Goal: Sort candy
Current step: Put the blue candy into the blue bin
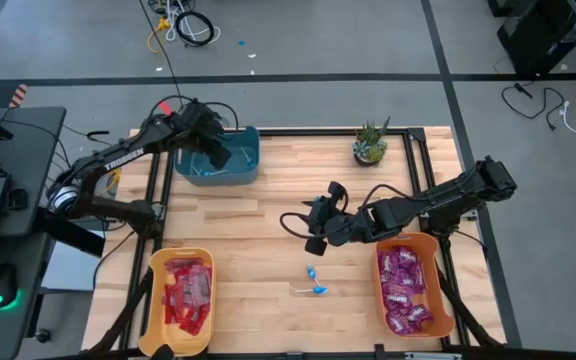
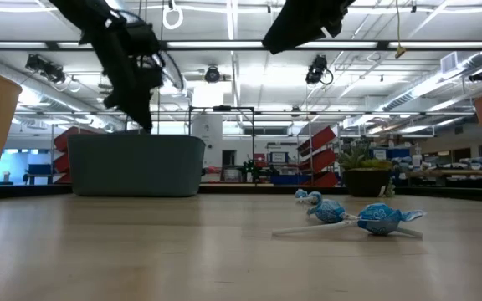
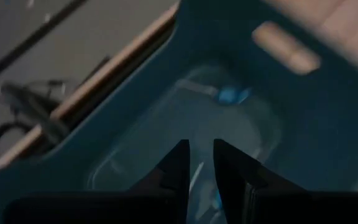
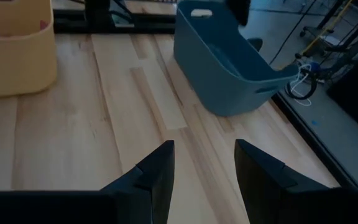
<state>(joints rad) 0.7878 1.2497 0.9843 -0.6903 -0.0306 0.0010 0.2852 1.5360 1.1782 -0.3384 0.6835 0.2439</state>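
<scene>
My left gripper (image 3: 201,155) hangs over the teal bin (image 1: 218,160) at the table's far left, pointing down into it. Its fingers stand a little apart with nothing between them. Blue lollipops (image 3: 232,94) lie on the bin's floor below it. My right gripper (image 4: 204,162) is open and empty above the middle of the table (image 1: 301,232). Two blue lollipops (image 1: 317,282) on white sticks lie flat on the wood near the front edge, nearer than the right gripper; the low view shows them too (image 2: 379,219).
A yellow bin (image 1: 158,300) with red packets stands at the near left. An orange bin (image 1: 430,250) with purple packets stands at the near right. A small potted plant (image 1: 370,142) stands at the far right. Bare wood lies between the bins.
</scene>
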